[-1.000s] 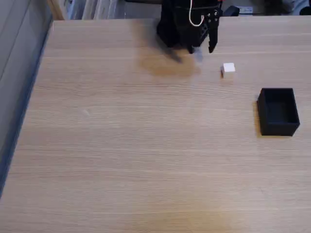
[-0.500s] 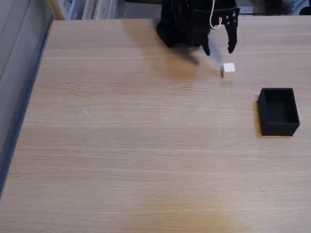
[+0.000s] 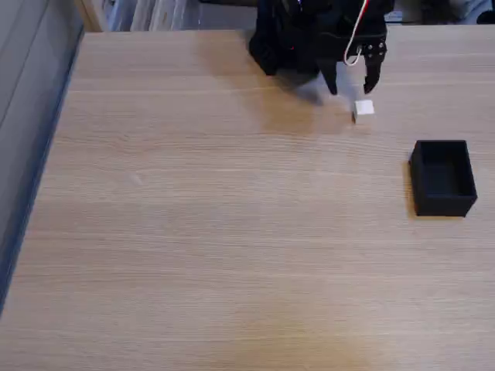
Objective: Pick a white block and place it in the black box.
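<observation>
The white block [image 3: 363, 109], a tiny cube, rests on the wooden table [image 3: 232, 232] toward the far right of the fixed view. My black gripper [image 3: 352, 90] hangs just above and behind it, open, its two fingertips spread apart with nothing between them. The left fingertip [image 3: 332, 86] is to the cube's left, the right one nearly over it. The black box [image 3: 442, 177], open-topped, stands to the right and nearer the camera, well apart from the cube.
The arm's black base [image 3: 290, 39] sits at the table's far edge. A grey wall or panel [image 3: 23, 116] runs along the table's left side. Shelving clutter lies behind the far edge.
The gripper has swung rightward from the base and dropped toward the white block, staying open. Cube and box have not moved.
</observation>
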`<action>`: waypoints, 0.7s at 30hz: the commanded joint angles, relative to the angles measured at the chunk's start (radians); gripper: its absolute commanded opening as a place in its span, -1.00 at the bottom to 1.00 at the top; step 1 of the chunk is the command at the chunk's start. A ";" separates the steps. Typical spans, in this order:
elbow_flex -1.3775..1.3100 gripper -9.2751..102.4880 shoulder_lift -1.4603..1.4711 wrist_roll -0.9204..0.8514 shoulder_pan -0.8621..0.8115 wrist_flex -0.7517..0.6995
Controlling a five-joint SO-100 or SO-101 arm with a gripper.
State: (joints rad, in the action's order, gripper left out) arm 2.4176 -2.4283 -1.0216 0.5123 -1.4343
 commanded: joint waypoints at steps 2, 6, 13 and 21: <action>-0.051 -0.37 0.052 0.005 0.023 -0.018; -0.074 -0.35 0.098 0.054 0.051 -0.009; -0.097 -0.35 0.181 0.087 0.069 0.038; -0.124 -0.35 0.272 0.110 0.069 0.083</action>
State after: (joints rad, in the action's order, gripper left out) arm 2.3255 -2.1721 -0.9235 0.5737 -1.3560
